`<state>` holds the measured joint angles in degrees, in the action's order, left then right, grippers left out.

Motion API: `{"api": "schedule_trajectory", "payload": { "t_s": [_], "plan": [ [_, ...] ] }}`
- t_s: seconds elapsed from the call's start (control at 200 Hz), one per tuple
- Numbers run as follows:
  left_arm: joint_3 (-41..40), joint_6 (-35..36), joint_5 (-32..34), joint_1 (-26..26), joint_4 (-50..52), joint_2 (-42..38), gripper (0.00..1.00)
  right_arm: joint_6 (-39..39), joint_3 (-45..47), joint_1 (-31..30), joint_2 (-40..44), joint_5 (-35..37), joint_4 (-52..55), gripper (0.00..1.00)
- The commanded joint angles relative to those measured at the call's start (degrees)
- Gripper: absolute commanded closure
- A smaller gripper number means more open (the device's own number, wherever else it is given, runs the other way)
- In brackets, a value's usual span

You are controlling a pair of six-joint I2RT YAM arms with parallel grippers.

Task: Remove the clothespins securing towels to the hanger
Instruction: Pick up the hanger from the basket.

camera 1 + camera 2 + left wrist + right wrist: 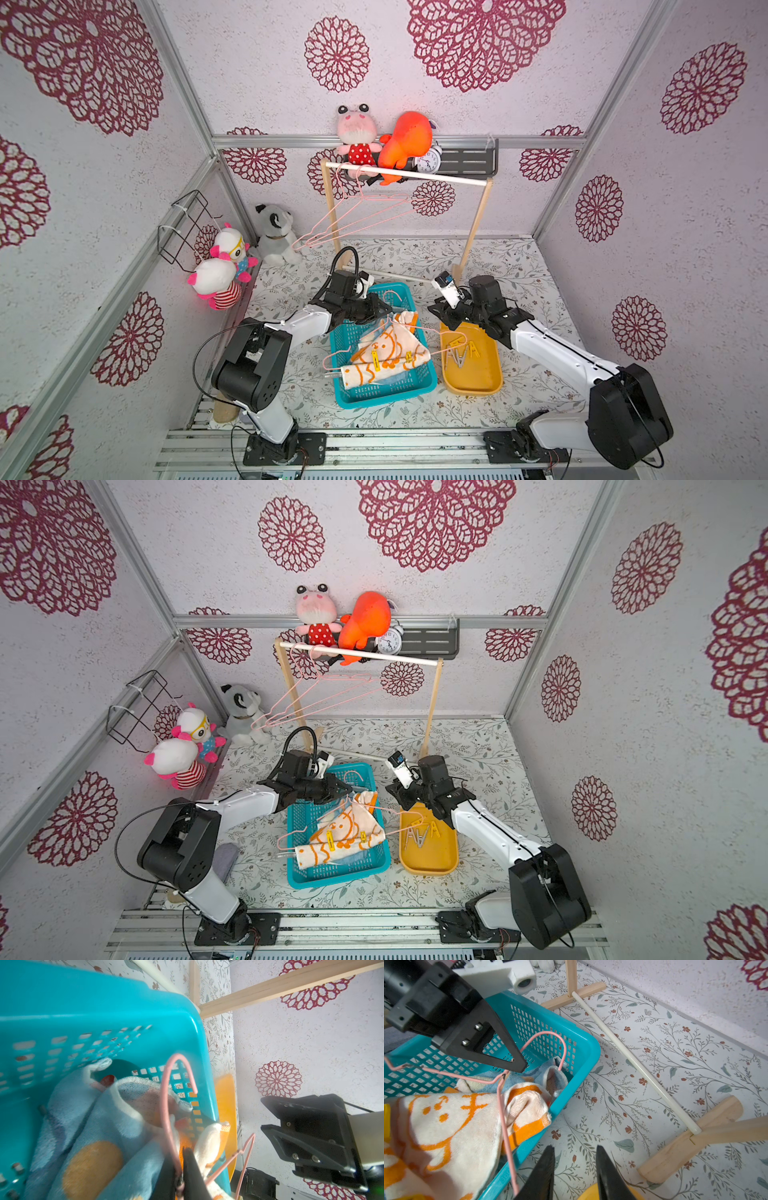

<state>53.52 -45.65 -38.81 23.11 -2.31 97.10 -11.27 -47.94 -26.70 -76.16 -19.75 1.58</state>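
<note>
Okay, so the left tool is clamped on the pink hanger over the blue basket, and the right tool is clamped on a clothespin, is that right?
Not quite. The right tool is open and grips nothing, as the right wrist view shows. The rest stands: the left tool is clamped on the pink hanger over the blue basket.

Fluffy cloth towel (446, 1126), glossy plas. basket (583, 1043), wire hanger (550, 1032), wood rack (675, 1151)

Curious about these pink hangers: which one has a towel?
The hanger across the blue basket, with the white-and-orange towel clipped on; the other hangers hang bare on the wooden rack.
</note>
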Motion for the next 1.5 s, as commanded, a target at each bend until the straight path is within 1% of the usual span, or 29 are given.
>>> {"api": "schedule_trajectory", "payload": {
  "t_s": [0.0, 0.07, 0.185, 0.29, 0.41, 0.595, 0.655, 0.75, 0.82, 0.906, 1.046, 1.141, 1.336, 1.491],
  "plan": [
    [1.06, 1.97, -0.40, 0.09, -0.14, -1.40, 0.95, 1.23, 0.51, 0.41, 1.89, -1.08, -0.80, 0.65],
    [1.81, 2.61, -0.22, 0.10, 1.19, -2.37, 1.00, 0.99, 0.35, 0.43, 2.13, -1.08, -0.39, 0.65],
    [5.61, 5.94, 1.43, 0.10, 7.62, -4.92, 1.00, -0.03, -1.16, 0.38, 3.15, -1.21, 1.82, 0.65],
    [11.94, 10.57, 3.30, -0.35, 16.15, -7.28, 1.00, -0.63, -2.81, 0.37, 5.34, -1.63, 3.82, 0.65],
    [21.67, 16.64, 6.02, -1.57, 26.71, -8.57, 1.00, -1.77, -5.41, -0.78, 8.37, -2.68, 6.80, 0.65],
    [36.37, 24.15, 7.67, -3.20, 39.88, -6.86, 1.00, -7.28, -11.23, -7.58, 11.46, 3.11, 13.80, 0.65],
    [40.20, 25.93, 7.99, -3.39, 43.06, -5.90, 1.00, -8.15, -12.42, -8.74, 13.04, 3.03, 14.62, 0.65],
    [44.84, 27.80, 7.44, -3.47, 46.42, -4.71, 1.00, -9.50, -14.02, -9.63, 14.84, 0.46, 16.25, 0.65],
    [47.51, 29.34, 7.27, -3.44, 48.86, -3.91, 1.00, -9.86, -14.83, -10.17, 15.57, 0.98, 16.65, 0.65],
    [48.50, 30.44, 6.63, -3.43, 49.91, -3.76, 1.00, -10.08, -15.55, -10.30, 16.21, 2.43, 16.66, 0.65],
    [47.18, 31.44, 5.18, -3.42, 49.39, -4.61, 1.00, -10.96, -17.97, -11.08, 14.31, -0.24, 18.97, 0.64],
    [46.11, 32.36, 4.16, -3.40, 48.92, -5.41, 1.00, -11.72, -19.18, -12.43, 12.65, 0.69, 20.08, 0.64],
    [43.37, 33.34, 2.43, -3.43, 47.46, -7.30, 1.00, -12.93, -21.09, -14.97, 9.79, -4.15, 21.23, 0.62],
    [41.57, 32.94, 2.33, -3.45, 46.11, -9.01, 1.00, -13.08, -21.87, -17.12, 7.15, -4.92, 21.18, 0.60]
  ]
}}
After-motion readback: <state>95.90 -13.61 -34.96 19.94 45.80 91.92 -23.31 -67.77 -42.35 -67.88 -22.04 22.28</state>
